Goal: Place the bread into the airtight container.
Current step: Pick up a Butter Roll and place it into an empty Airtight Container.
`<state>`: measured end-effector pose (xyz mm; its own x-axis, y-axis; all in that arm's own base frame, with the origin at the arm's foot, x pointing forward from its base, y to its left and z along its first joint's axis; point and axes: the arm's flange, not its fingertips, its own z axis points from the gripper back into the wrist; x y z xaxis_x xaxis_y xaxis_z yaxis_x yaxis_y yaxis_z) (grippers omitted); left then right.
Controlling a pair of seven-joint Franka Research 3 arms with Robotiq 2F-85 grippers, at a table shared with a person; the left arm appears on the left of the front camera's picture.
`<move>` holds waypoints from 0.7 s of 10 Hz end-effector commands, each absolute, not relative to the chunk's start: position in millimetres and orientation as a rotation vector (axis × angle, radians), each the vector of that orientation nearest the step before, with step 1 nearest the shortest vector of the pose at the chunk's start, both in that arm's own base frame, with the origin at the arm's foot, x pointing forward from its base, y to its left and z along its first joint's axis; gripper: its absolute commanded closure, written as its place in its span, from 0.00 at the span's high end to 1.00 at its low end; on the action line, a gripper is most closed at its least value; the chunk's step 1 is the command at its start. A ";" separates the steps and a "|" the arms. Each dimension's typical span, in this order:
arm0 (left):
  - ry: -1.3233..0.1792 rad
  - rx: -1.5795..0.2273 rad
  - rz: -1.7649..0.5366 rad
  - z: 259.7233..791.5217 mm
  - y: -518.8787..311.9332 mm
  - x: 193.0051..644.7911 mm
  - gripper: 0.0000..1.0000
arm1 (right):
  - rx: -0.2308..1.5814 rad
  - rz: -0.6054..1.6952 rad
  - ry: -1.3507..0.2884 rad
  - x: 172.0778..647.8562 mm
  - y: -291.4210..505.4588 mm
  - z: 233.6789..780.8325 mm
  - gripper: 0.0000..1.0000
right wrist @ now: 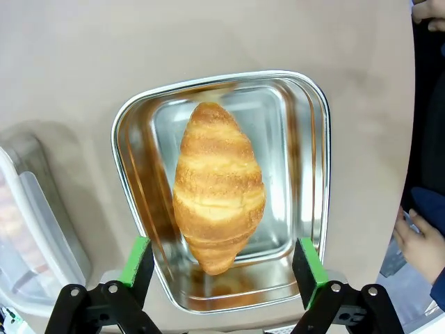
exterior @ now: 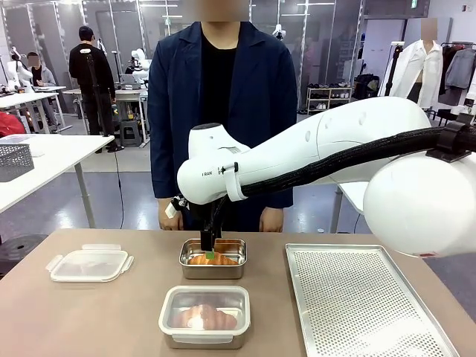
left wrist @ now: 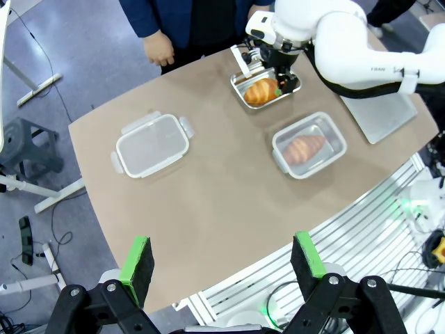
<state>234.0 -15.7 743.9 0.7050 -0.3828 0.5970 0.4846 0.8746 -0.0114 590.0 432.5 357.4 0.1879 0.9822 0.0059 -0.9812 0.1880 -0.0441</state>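
Right hand (exterior: 210, 253), seen from the front, hangs wide open and empty directly over the croissant (exterior: 212, 259) in the far steel tray (exterior: 213, 269), while the airtight container (exterior: 204, 317) sits nearer the robot, already holding a croissant. From the left wrist, the left hand (left wrist: 222, 268) is wide open, empty, well apart from both. From the right wrist, the croissant's long axis runs away from the hand, between the fingers (right wrist: 139, 261).

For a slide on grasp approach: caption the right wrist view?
Open right gripper poised over a croissant lying in a steel tray on the table.
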 end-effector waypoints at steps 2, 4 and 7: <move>-0.616 -0.168 -0.486 746.8 -14.6 234.0 1.00 | -0.032 1.376 -0.037 590.4 432.9 357.6 1.00; -0.616 -0.168 -0.486 746.8 -14.6 234.0 1.00 | -0.033 1.381 -0.035 590.0 432.5 357.4 1.00; -0.616 -0.168 -0.486 746.8 -14.6 234.0 1.00 | 0.003 1.337 -0.022 566.1 377.2 419.1 1.00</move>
<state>234.0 -15.6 743.9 0.7051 -0.3826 0.5971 0.4845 0.8747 -0.0116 587.9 407.3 394.8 0.2228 0.9748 0.0110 -0.9737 0.2231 -0.0457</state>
